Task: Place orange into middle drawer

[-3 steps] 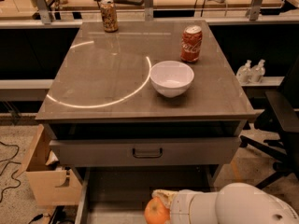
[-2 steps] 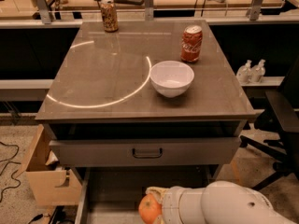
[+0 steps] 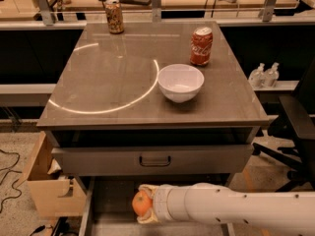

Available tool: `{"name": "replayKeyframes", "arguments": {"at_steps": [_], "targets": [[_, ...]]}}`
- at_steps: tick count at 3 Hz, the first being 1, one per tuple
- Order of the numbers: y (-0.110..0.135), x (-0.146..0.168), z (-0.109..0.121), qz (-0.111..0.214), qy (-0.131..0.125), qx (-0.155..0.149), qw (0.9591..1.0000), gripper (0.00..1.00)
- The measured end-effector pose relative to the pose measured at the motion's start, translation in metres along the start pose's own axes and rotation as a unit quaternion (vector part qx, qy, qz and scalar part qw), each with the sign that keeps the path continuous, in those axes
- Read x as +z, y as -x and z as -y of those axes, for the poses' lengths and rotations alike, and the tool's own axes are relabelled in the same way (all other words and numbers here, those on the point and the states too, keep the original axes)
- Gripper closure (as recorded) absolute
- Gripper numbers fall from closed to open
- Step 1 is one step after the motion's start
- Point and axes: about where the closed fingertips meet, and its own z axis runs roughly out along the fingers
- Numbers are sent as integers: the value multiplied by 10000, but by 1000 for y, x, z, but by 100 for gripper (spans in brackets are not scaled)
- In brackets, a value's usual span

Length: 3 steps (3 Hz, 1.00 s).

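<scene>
The orange (image 3: pixel 141 203) sits between the pale fingers of my gripper (image 3: pixel 145 204), which is shut on it. My white arm (image 3: pixel 236 212) reaches in from the lower right. The gripper holds the orange just above the grey floor of the open middle drawer (image 3: pixel 110 200), near the drawer's middle. The drawer is pulled out below a closed grey drawer front with a dark handle (image 3: pixel 155 160). The picture's bottom edge cuts off the drawer's front part.
On the cabinet top (image 3: pixel 98 82) stand a white bowl (image 3: pixel 180 81), a red soda can (image 3: pixel 201 45) and a brown can (image 3: pixel 114 16). A cardboard box (image 3: pixel 47 186) stands at the left on the floor. A dark chair (image 3: pixel 295 127) and two bottles (image 3: pixel 263 75) are at the right.
My arm has reached further left over the open drawer, carrying the orange leftward with it. Nothing on the cabinet top has moved.
</scene>
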Motion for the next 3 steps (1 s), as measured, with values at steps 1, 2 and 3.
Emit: {"name": "replayKeyframes", "arguments": {"at_steps": [1,2,3], "targets": [[-3,43,14,196,13,-46,9998,100],[-8,72,14,449,191,-18,9988,100],[-22,92,-4,841,497,174,9951,100]]}}
